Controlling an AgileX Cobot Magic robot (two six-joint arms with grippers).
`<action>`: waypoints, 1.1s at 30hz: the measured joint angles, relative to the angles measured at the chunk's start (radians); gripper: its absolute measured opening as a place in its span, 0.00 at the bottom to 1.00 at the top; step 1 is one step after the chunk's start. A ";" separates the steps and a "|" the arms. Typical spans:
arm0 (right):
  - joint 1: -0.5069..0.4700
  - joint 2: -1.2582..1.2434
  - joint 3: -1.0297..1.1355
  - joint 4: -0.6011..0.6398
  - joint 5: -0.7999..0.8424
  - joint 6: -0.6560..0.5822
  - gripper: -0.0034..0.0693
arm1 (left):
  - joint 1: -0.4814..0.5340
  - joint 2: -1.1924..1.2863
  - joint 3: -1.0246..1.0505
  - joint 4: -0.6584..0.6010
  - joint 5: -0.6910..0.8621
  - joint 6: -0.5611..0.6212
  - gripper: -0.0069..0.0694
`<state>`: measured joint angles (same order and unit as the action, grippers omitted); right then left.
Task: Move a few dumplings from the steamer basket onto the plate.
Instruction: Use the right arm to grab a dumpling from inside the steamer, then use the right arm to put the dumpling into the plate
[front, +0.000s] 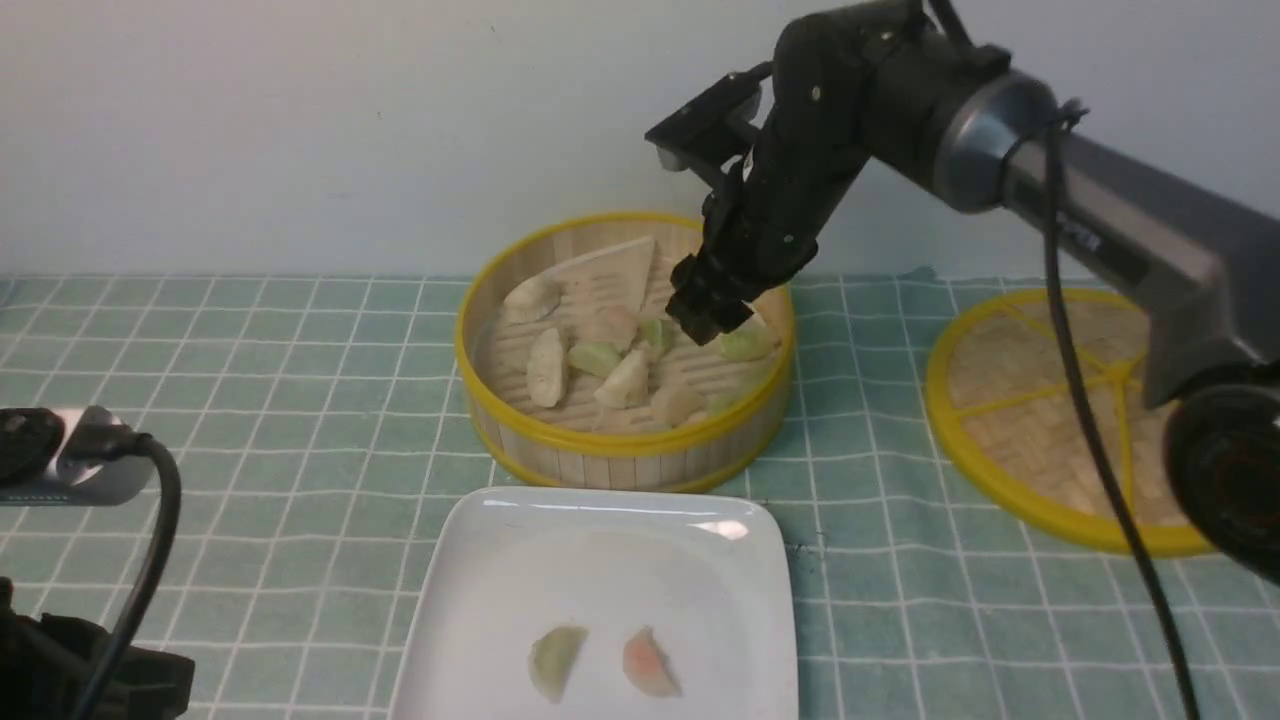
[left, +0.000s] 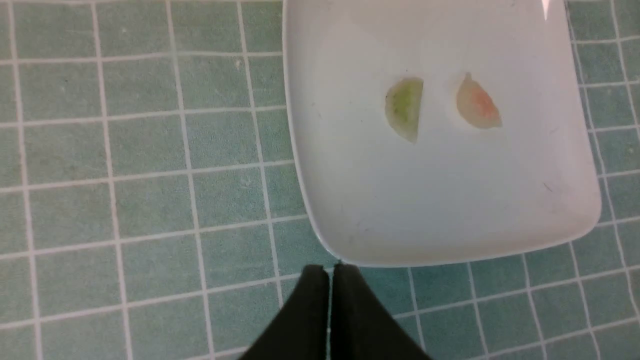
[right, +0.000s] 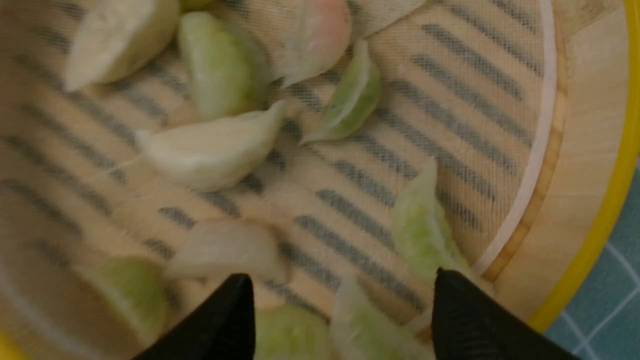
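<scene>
The steamer basket (front: 620, 445) stands at the middle of the table with several dumplings (front: 546, 366) on its slatted floor (right: 450, 100). My right gripper (front: 708, 315) reaches down into its right side, open (right: 342, 276), with its fingers either side of a pale green dumpling (right: 360, 325) and nothing gripped. Another green dumpling (right: 422, 230) lies by the basket wall. In front of the basket, the white plate (front: 600, 560) holds a green dumpling (front: 556, 660) and a pinkish one (front: 650, 662). My left gripper (left: 330, 267) is shut and empty, just off the plate's edge (left: 450, 250).
The flat woven lid (front: 1050, 400) with yellow spokes lies on the checked green cloth right of the basket, partly behind my right arm. A pale sheet of liner (front: 610, 265) leans at the basket's back. A grey device with a black cable (front: 60, 455) sits at the far left.
</scene>
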<state>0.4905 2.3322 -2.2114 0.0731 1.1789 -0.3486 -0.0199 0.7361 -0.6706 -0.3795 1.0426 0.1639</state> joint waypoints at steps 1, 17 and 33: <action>0.000 0.037 -0.027 -0.021 -0.022 0.001 0.68 | 0.000 0.000 -0.001 0.000 0.000 0.003 0.08; 0.008 0.143 -0.074 -0.173 -0.078 0.243 0.30 | 0.000 0.000 -0.001 -0.001 -0.001 0.010 0.08; 0.049 -0.347 0.279 0.207 0.061 0.207 0.30 | 0.000 0.000 -0.001 -0.002 -0.028 0.044 0.08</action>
<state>0.5392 1.9849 -1.9320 0.2797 1.2397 -0.1417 -0.0199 0.7361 -0.6716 -0.3814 1.0142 0.2078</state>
